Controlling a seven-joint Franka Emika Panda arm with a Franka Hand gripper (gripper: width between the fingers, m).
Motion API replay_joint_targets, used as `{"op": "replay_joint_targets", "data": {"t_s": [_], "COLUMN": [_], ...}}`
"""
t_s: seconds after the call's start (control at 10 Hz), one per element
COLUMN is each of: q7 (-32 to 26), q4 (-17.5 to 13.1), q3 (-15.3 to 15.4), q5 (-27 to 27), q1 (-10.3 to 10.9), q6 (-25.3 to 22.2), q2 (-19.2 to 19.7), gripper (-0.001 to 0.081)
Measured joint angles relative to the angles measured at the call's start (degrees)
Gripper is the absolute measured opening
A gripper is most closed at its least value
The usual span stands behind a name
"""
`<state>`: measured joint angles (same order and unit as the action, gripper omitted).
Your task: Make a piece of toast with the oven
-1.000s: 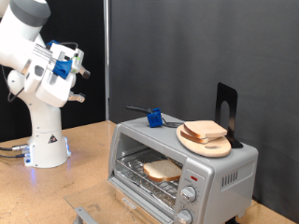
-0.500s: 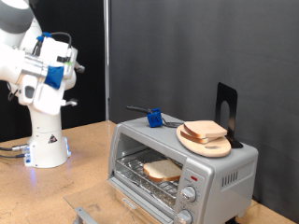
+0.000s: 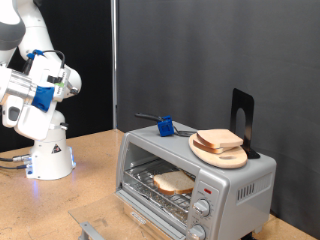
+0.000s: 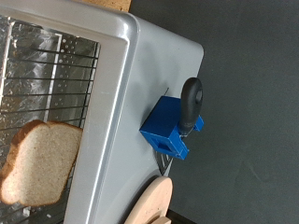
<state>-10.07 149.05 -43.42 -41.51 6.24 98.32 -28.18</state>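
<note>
The silver-grey oven (image 3: 245, 185) stands at the exterior view's lower right, with its wire rack (image 3: 150, 190) exposed. One piece of toast (image 3: 174, 182) lies on the rack inside; it also shows in the wrist view (image 4: 39, 173) beside the oven's frame (image 4: 117, 103). Two more slices lie stacked on a round wooden plate (image 3: 232, 159) on top of the oven. My gripper (image 3: 68, 78) is high at the exterior view's left, far from the oven, open and empty. Its fingers do not show in the wrist view.
A blue block with a black handle (image 3: 165, 127) sits on the oven's top, also in the wrist view (image 4: 173, 126). A black stand (image 3: 242, 112) rises behind the plate. The robot base (image 3: 48, 155) stands on the wooden table (image 3: 85, 195). A dark curtain hangs behind.
The arm has swung away towards the exterior view's left and slightly down, and the hand has turned. Toast, plate and oven have not moved.
</note>
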Motion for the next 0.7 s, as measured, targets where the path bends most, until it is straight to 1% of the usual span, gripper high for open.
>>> {"op": "replay_joint_targets", "data": {"t_s": [0.1, 0.2, 0.4, 0.5, 0.6, 0.7], "q7": [1.8, 3.8, 5.9, 5.5, 4.1, 2.8], "q4": [0.0, -0.1, -0.1, -0.3, -0.8, -1.5], "q3": [-0.2, -0.3, -0.5, -0.8, -1.5, -2.2], "q5": [-0.5, -1.0, -1.2, -1.2, -1.2, -1.2], "q1": [0.0, -0.3, -1.0, -1.0, -1.0, -0.9], "q6": [-1.3, -1.3, 5.5, 8.1, 9.5, 9.8], "q2": [0.0, 0.0, 0.9, 2.2, 3.8, 5.4], "gripper": [0.0808, 0.0808, 0.0808, 0.0808, 0.0808, 0.0808]}}
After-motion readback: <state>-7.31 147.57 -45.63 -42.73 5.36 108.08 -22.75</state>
